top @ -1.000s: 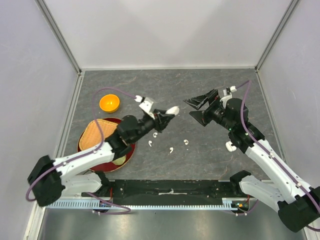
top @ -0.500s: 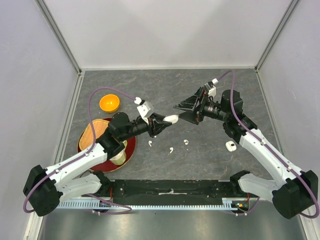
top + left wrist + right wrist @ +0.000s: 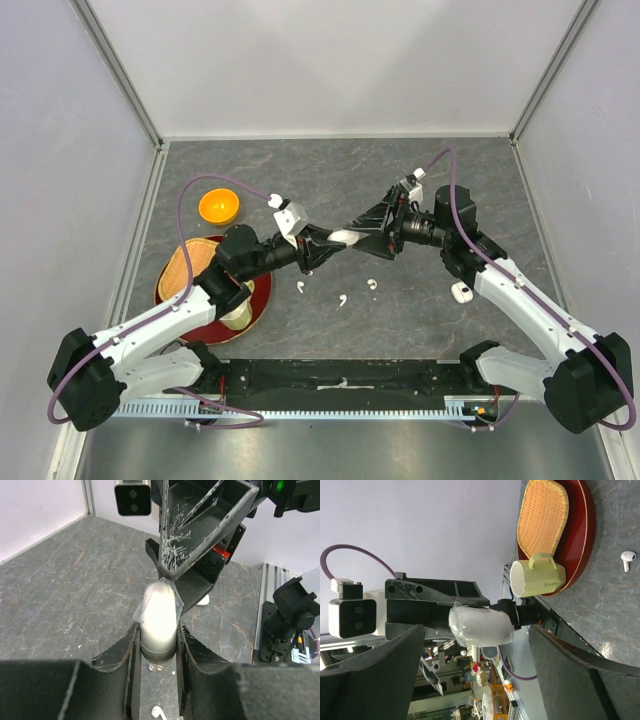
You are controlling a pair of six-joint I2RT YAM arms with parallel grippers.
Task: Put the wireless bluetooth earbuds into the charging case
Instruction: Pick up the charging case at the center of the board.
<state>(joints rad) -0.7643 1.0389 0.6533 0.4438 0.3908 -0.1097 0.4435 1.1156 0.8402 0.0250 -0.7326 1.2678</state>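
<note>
Right tool (image 3: 360,235) now at charging case (image 3: 159,615)

case (image 3: 158,611) base hidden in left hand (image 3: 158,630), tray (image 3: 580,530) cropped

White-shelled arms (image 3: 150,325) with black joints, purple cables (image 3: 205,182) running to the black left hand (image 3: 330,241) and right hand (image 3: 360,227).

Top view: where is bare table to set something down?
Bare: the far strip of table between the orange bowl and the right wall; also the near strip between the earbuds and the black base rail. Crowded: the centre, around the charging case, and the left, at the red plate.
</note>
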